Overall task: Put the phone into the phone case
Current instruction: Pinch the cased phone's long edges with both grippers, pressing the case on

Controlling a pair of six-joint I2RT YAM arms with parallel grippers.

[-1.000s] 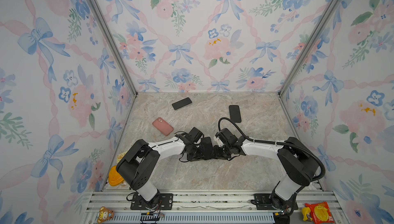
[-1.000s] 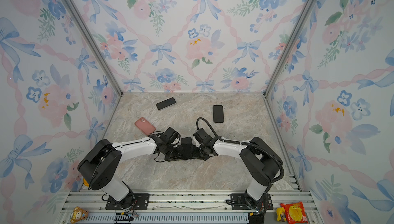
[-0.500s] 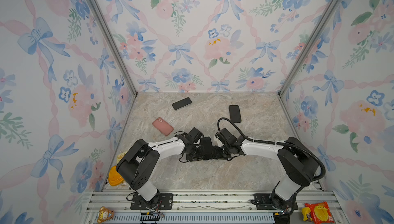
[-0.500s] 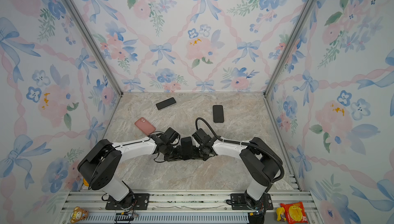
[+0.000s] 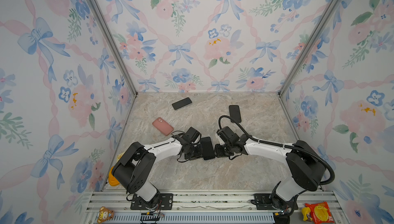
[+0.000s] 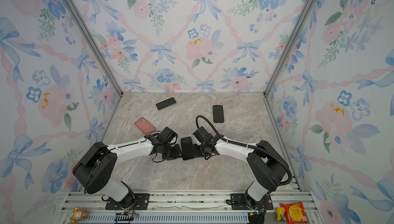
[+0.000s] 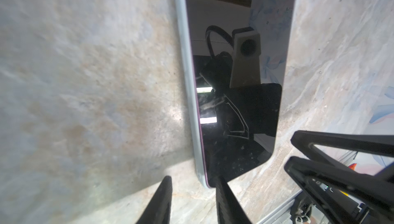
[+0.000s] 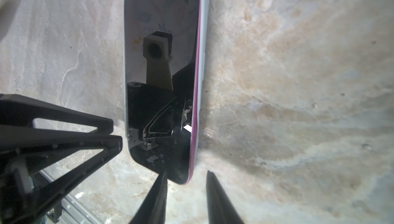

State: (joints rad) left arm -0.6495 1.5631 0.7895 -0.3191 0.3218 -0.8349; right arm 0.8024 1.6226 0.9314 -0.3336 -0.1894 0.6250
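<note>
L end effector (image 7: 191, 179), R end effector (image 8: 186, 172): both parted, no grip. phone (image 5: 207, 148) between them, edge prob proud of case (image 7: 185, 63); corner push could pop it.

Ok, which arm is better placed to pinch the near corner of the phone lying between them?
Right, slightly. In its wrist view the phone has its corner fairly centred between the parted fingers of the right gripper. The left gripper is open too, but the corner sits off to one side, against one finger.

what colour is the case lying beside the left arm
The case is salmon pink, clearest in a top view.
</note>
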